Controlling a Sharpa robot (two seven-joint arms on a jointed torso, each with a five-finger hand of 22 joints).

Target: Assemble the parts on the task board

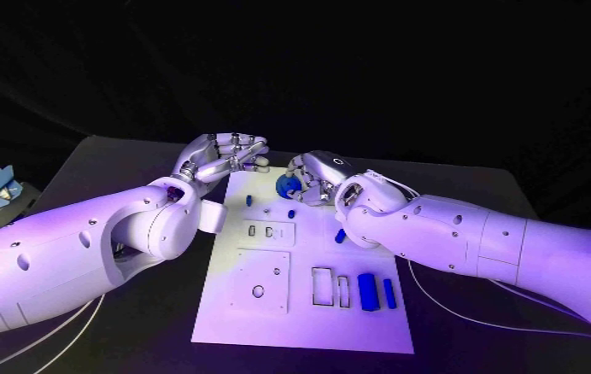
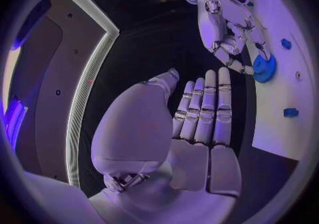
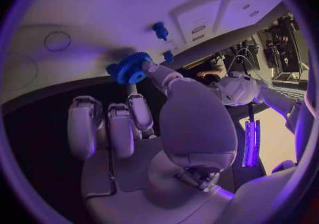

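Black table: right hand (image 1: 323,174) pinches blue gear (image 1: 289,188) at task board (image 1: 295,323); left hand (image 1: 225,157) loose, empty.

My arms (image 1: 111,237) wear smooth, glossy white plastic shells that catch the light. My left hand (image 2: 199,123) and my right hand (image 3: 153,128) look like satin silver metal, smooth on the broad palm covers and finely jointed along the fingers (image 2: 216,101). The round blue toothed gear (image 3: 133,68) at my right fingertips looks like hard plastic with a ridged rim. The flat white task board (image 1: 234,314) is smooth and slightly sheeny, the long blue bars (image 1: 368,291) on it plastic too. The black table (image 1: 123,156) looks matt and dull.
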